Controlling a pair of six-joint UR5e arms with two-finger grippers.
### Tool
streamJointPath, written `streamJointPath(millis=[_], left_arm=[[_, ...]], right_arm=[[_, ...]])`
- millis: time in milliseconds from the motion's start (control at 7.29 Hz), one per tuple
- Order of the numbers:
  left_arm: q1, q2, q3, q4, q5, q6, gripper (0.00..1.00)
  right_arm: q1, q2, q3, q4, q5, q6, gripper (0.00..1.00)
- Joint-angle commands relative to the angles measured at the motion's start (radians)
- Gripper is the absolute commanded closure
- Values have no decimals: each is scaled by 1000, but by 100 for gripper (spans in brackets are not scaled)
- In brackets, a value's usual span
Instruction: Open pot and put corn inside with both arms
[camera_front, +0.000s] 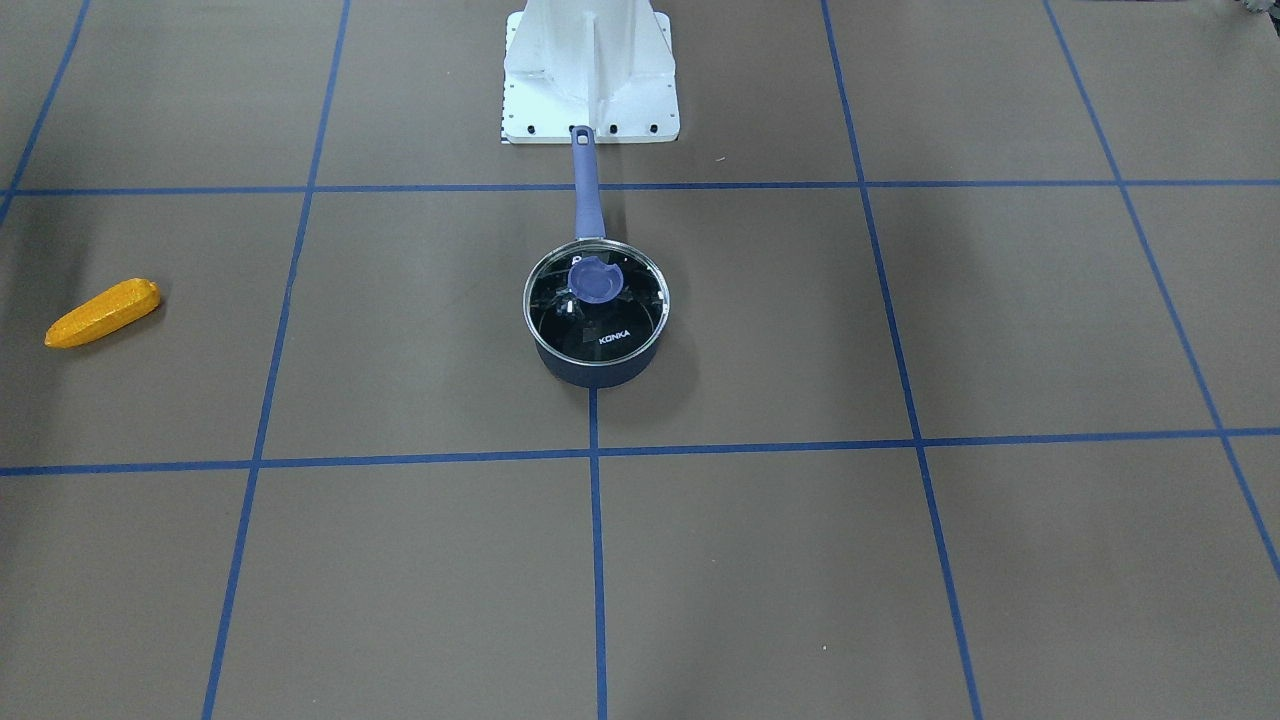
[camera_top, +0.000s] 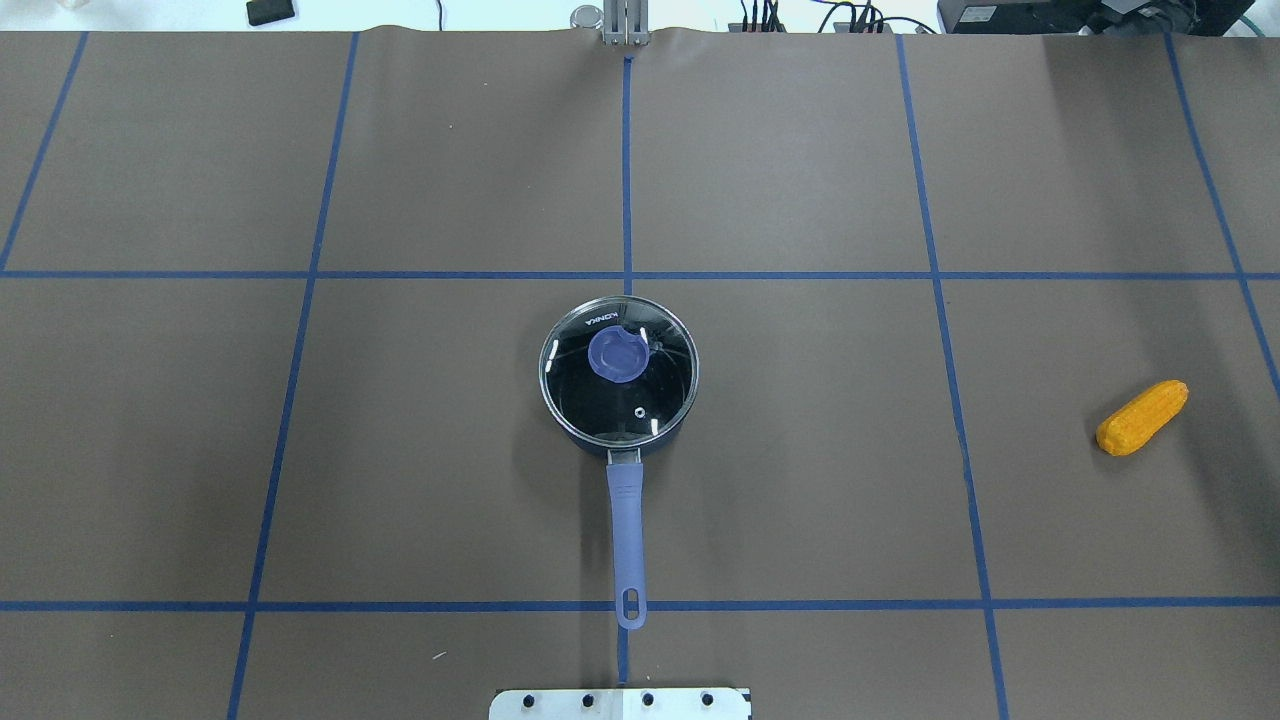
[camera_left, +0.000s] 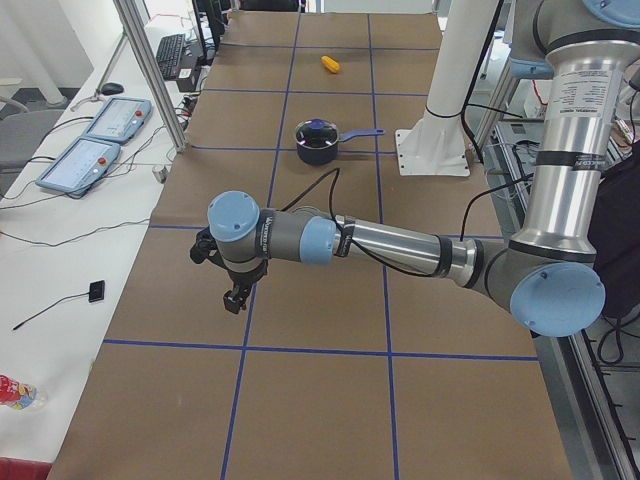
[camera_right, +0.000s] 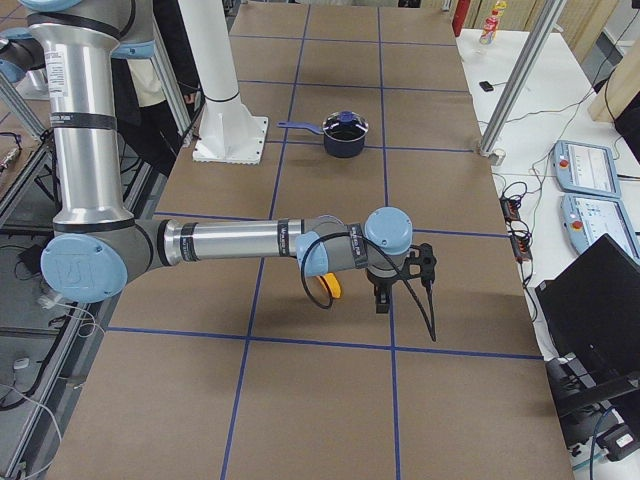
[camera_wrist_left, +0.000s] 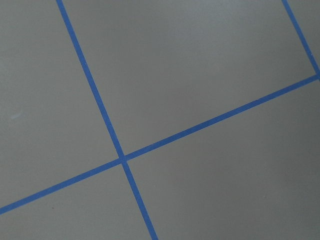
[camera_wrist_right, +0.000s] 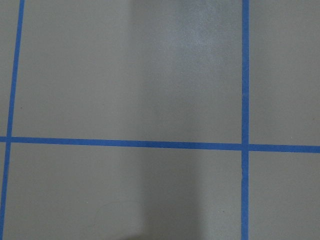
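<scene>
The pot (camera_front: 590, 372) stands at the table's middle, its purple-blue handle (camera_front: 588, 190) pointing toward the robot base. The glass KONKA lid (camera_front: 598, 318) with its purple knob (camera_front: 594, 279) sits shut on it. The pot and lid also show in the overhead view (camera_top: 618, 370). The corn (camera_top: 1142, 417) lies on the mat far to my right, also in the front view (camera_front: 103, 313). My left gripper (camera_left: 232, 295) hangs above the mat far from the pot. My right gripper (camera_right: 380, 298) hovers close to the corn (camera_right: 331, 286). Both are open.
The white base plate (camera_front: 590, 70) stands just behind the pot handle. Blue tape lines cross the brown mat (camera_wrist_left: 120, 159). Metal frame posts (camera_left: 150, 80) and teach pendants (camera_left: 95, 140) stand along the table's far side. Both wrist views show only mat and tape.
</scene>
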Motion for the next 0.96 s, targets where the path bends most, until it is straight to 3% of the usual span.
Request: streamJointPath(millis=[0, 412, 686, 824], left_arm=[[1, -7, 1, 7, -3, -4, 2], [1, -10, 1, 8, -4, -12, 2], [25, -62, -19, 5, -8, -189, 2], [59, -90, -28, 7, -9, -265, 2]], right_arm=[[-23, 9, 6, 2, -4, 140, 0], [-35, 10, 10, -4, -2, 167, 0], [-112, 10, 53, 2, -48, 384, 0], [-126, -14, 68, 2, -48, 391, 0]])
